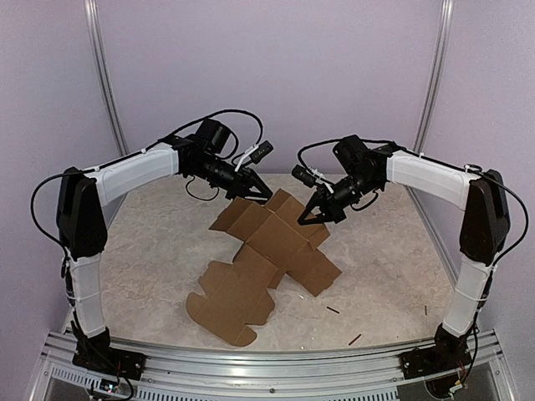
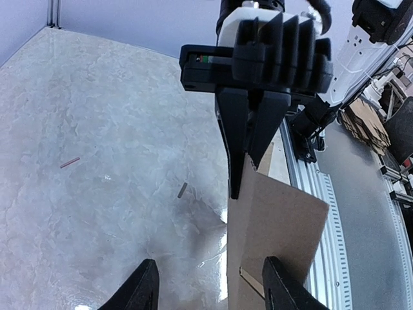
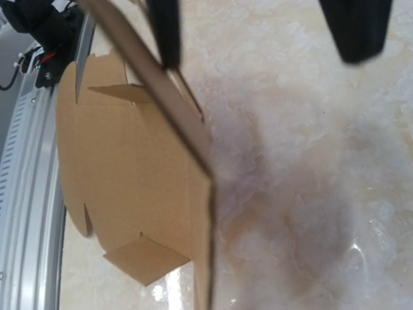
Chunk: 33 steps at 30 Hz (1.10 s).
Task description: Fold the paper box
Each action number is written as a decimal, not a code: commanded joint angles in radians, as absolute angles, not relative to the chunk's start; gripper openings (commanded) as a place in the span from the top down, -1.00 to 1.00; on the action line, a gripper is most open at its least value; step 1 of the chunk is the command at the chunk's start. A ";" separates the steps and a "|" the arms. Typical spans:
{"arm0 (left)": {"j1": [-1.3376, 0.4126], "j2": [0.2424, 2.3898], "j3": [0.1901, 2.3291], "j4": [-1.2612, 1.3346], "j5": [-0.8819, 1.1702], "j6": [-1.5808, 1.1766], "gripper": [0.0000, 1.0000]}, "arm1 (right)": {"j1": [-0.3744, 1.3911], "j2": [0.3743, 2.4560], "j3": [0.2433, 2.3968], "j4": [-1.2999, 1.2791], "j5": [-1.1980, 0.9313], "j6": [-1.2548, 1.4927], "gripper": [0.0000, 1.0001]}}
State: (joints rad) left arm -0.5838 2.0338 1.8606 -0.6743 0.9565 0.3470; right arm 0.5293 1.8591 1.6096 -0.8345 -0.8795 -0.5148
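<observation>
The paper box (image 1: 267,251) is a flat brown die-cut sheet, its near end on the table and its far end lifted and bent. My right gripper (image 1: 311,215) is shut on the raised panel's top edge, as the left wrist view shows (image 2: 237,188). My left gripper (image 1: 255,190) is open at the sheet's far end. Its fingers straddle the upright edge of the panel (image 2: 271,226), one finger (image 2: 139,290) out over the bare table. In the right wrist view the folded sheet (image 3: 129,161) runs to the bottom edge; my right fingertips do not show.
Small dark sticks lie on the marbled tabletop (image 1: 333,309) (image 1: 354,339) (image 2: 182,189). An aluminium rail (image 1: 267,359) runs along the near edge between the arm bases. Purple walls with metal posts close in the back and sides.
</observation>
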 commanded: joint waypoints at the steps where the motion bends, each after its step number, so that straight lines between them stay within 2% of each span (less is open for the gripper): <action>1: -0.581 1.985 1.868 -0.678 0.958 0.362 -0.10 | 0.532 1.877 1.618 -0.850 -0.894 -0.508 1.00; 14: -0.642 2.073 1.928 -0.728 0.952 0.402 -0.07 | 0.532 1.870 1.626 -0.851 -0.914 -0.507 1.00; 19: -0.648 2.106 1.955 -0.722 0.928 0.393 0.00 | 0.533 1.864 1.627 -0.852 -0.928 -0.514 1.00; 33: -0.669 2.174 1.986 -0.699 0.983 0.373 0.63 | 0.535 1.820 1.607 -0.861 -0.966 -0.556 1.00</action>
